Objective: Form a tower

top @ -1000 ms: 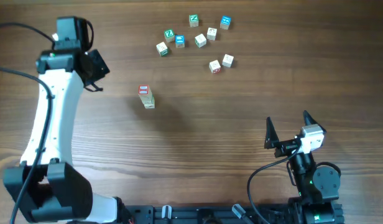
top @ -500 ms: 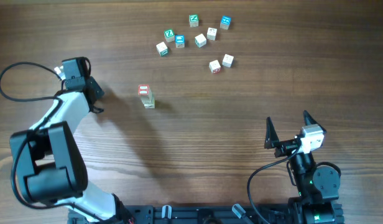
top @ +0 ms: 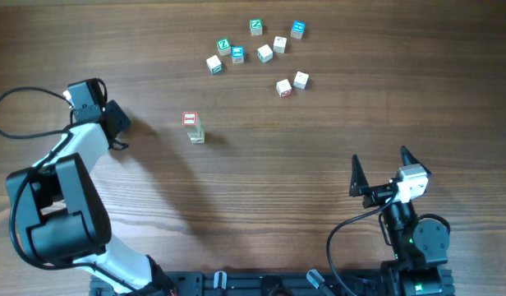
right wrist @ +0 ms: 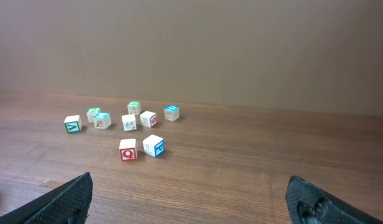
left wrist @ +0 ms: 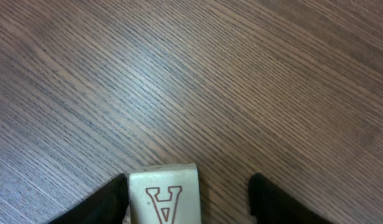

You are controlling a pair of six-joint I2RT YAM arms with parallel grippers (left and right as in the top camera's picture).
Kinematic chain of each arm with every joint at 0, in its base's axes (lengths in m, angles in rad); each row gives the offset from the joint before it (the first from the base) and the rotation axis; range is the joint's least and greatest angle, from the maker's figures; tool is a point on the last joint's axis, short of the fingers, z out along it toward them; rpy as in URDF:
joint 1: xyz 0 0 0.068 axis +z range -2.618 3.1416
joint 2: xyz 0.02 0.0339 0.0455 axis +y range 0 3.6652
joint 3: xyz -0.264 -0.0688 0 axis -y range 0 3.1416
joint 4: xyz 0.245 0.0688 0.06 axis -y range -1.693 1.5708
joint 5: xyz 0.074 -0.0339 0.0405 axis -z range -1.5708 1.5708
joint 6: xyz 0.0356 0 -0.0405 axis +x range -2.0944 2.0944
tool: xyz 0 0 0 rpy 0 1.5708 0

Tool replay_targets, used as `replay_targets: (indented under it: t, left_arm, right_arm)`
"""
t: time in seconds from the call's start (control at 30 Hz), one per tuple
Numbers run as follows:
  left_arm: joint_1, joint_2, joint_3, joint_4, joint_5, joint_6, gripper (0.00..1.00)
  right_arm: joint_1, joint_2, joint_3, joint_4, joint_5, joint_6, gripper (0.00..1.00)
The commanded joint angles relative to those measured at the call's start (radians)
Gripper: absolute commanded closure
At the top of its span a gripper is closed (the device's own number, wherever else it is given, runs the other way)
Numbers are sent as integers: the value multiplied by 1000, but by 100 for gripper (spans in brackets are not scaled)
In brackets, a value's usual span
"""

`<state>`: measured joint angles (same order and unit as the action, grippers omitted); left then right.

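Wood-grain table (top: 335, 107): we mark the tower (top: 193, 129) standing mid-table, well apart from the loose letter cubes (top: 261, 53) beyond it; L gripper (left wrist: 188, 186) spread wider than the "A" cube (left wrist: 163, 196) between its jaws, prob. not gripping; R gripper (top: 379, 158) spread, parked clear, presumably to spare the stack.

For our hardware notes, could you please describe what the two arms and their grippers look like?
The left arm has a white link between bulky black joints, and a thin black cable loops from its wrist. The right arm is black, with a small white box at its wrist and its own black lead. The left gripper and right gripper both have black, pointed fingers.
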<state>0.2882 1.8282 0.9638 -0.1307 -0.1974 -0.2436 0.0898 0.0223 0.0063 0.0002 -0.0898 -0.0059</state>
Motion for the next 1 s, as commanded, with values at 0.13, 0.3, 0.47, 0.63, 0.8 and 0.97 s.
replay_targets:
  t: [0.13, 0.3, 0.47, 0.63, 0.8, 0.97]
  left_arm:
    - [38, 12, -5, -22, 26, -60, 53]
    - [42, 12, -5, -11, 33, -60, 58]
    - [42, 12, -5, -10, 51, -60, 61]
    - [42, 12, -5, -7, 51, -86, 61]
    - [42, 12, -5, 3, 51, -86, 64]
    - [42, 12, -4, 4, 51, -86, 68]
  right_arm:
    - [-3, -5, -1, 5, -16, -14, 0]
    - [-3, -5, -1, 5, -16, -14, 0]
    - [-3, -5, -1, 6, -16, -14, 0]
    - [-3, -5, -1, 6, -16, -14, 0]
    - [-3, -5, -1, 6, -16, -14, 0]
    - [-3, -5, -1, 5, -16, -14, 0]
